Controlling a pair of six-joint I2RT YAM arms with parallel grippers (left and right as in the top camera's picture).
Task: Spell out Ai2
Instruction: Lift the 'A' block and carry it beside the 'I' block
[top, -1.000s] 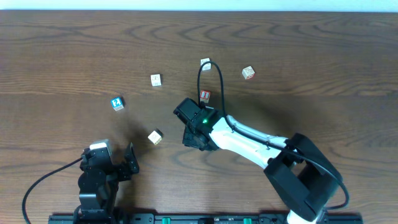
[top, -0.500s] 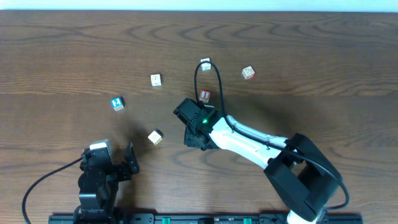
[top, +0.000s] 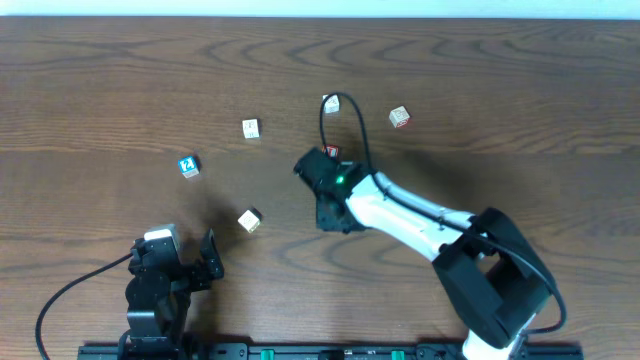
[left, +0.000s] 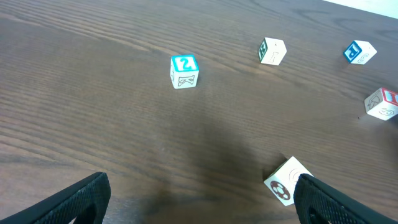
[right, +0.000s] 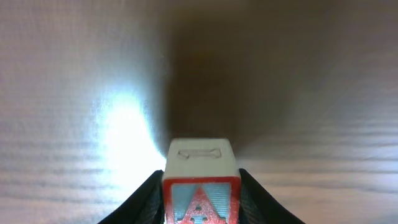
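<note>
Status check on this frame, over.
Left pincer open, empty. Right pincer shut on A block. 2 block loose, untouched. Only bare table ahead of the A block.

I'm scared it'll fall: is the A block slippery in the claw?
Probably not: the A block has flat sides, and the right claw presses both. It looks stiff, so it shouldn't squash. If dropped, a cube likely tumbles briefly, not rolls away.

**Arm status: 1 extended, 1 folded**

Right arm (top: 410, 220) stretches forward-left from its base. Right gripper (right: 200, 186) points down, jaws clamped on the A block (right: 200, 165). Left arm (top: 155, 285) sits folded near its base. Left gripper (left: 202, 202) is spread wide, holding nothing.
</note>
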